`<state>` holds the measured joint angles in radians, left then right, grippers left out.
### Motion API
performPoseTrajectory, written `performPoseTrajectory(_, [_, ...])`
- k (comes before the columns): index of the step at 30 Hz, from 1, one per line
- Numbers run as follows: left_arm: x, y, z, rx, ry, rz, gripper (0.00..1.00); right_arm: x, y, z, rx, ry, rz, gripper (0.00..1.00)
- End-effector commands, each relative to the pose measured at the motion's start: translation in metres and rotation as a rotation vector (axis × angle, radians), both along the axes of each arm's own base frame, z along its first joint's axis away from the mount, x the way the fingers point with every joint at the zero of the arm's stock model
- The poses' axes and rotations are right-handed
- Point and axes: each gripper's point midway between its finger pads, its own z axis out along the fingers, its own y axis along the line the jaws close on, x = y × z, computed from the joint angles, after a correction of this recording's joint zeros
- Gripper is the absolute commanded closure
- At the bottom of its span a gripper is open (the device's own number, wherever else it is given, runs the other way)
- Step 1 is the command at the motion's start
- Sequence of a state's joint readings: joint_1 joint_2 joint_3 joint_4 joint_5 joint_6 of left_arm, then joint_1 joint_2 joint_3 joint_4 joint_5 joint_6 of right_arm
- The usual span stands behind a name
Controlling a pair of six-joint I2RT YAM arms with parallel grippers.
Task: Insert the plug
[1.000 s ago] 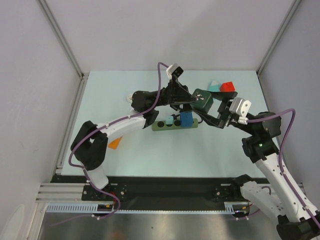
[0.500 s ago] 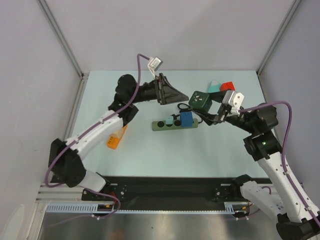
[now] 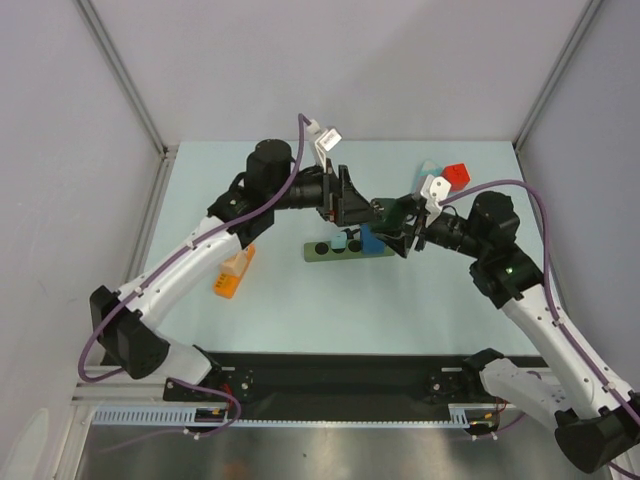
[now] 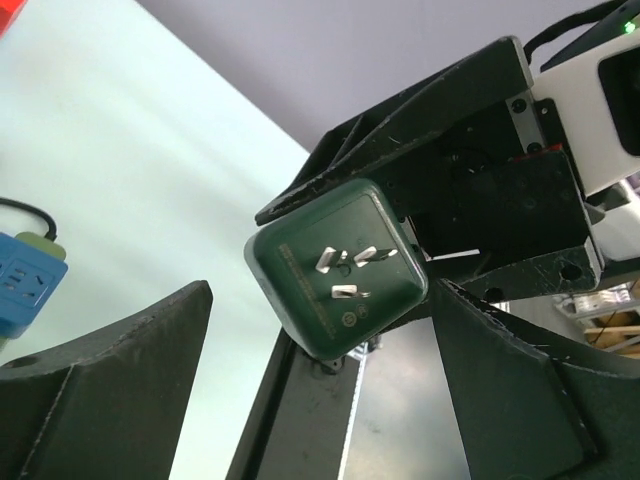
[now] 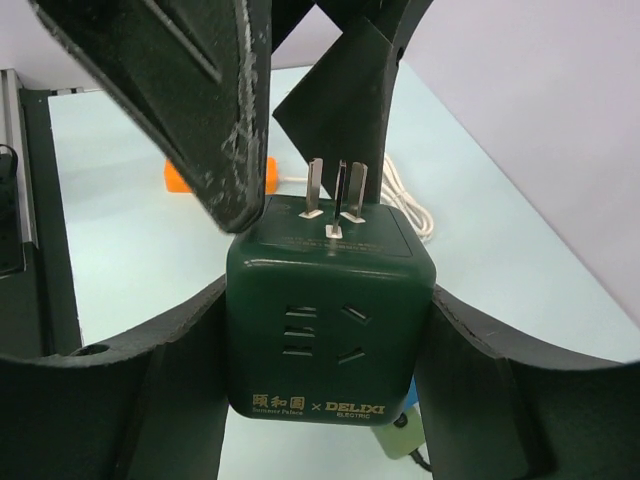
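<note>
The plug (image 5: pixel 330 310) is a dark green plastic cube, smooth with a soft satin sheen and gold lettering printed on one face; its prongs (image 5: pixel 340 190) are bright bare metal. The left claw (image 4: pixel 322 300) has matt black fingers (image 5: pixel 200 110), grainy and scuffed with pale scratches. The right claw (image 5: pixel 330 290) is of like dull black plastic. The bench (image 3: pixel 280 290) looks smooth, matt, pale mint

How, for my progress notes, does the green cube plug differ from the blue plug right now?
The green cube plug is held in the air by the right gripper, prongs bare; the blue plug sits in the power strip, prongs hidden. The green one is dark, the blue one bright. Both are boxy, with socket slots on a face.
</note>
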<state>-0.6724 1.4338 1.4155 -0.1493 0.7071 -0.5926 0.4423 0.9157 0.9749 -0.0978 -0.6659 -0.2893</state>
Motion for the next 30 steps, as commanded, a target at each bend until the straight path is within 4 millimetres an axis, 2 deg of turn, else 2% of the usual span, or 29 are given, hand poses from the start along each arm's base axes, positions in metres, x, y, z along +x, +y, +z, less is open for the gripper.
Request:
performPoseTrajectory(1, [-0.001, -0.001, 0.003, 0.05, -0.063, 0.006, 0.04, 0.0, 0.001, 0.027, 0.024, -0.067, -0.01, 1.0])
performPoseTrajectory(4, [-0.001, -0.005, -0.005, 0.07, -0.041, 0.003, 0.04, 0.002, 0.005, 0.018, -0.003, -0.05, -0.012, 1.0])
performPoseTrajectory(9, [0.002, -0.009, -0.036, 0.155, 0.037, -0.002, 0.05, 0.005, 0.006, 0.011, -0.045, -0.061, -0.03, 1.0])
performPoseTrajectory(15, [0.004, -0.011, -0.049, 0.187, 0.071, 0.0, 0.09, 0.004, 0.012, -0.004, -0.108, -0.045, -0.008, 1.0])
performPoseTrajectory(20, [0.003, -0.016, -0.071, 0.236, 0.135, -0.044, 0.1, 0.004, 0.016, -0.02, -0.191, -0.051, -0.007, 1.0])
performPoseTrajectory(23, [-0.001, -0.016, -0.078, 0.249, 0.152, -0.069, 0.16, 0.004, 0.017, -0.023, -0.198, -0.054, -0.011, 1.0])
performPoseTrajectory(24, [-0.002, -0.016, -0.078, 0.247, 0.155, -0.076, 0.33, 0.004, 0.017, -0.025, -0.201, -0.052, -0.007, 1.0])
performPoseTrajectory(26, [-0.005, -0.016, -0.075, 0.233, 0.159, -0.097, 0.62, 0.008, 0.017, -0.022, -0.175, -0.036, -0.036, 0.99])
performPoseTrajectory(27, [-0.006, -0.015, -0.071, 0.222, 0.159, -0.099, 0.82, 0.012, 0.015, -0.02, -0.164, -0.039, -0.067, 0.91])
performPoseTrajectory(28, [-0.007, -0.013, -0.068, 0.207, 0.168, -0.113, 0.89, 0.015, 0.014, -0.018, -0.154, -0.048, -0.08, 0.81])
performPoseTrajectory(29, [-0.007, -0.014, -0.064, 0.177, 0.181, -0.116, 1.0, 0.014, 0.014, -0.016, -0.148, -0.051, -0.08, 0.57])
performPoseTrajectory(30, [-0.008, -0.012, -0.057, 0.147, 0.184, -0.124, 1.0, 0.014, 0.015, -0.013, -0.131, -0.053, -0.078, 0.52])
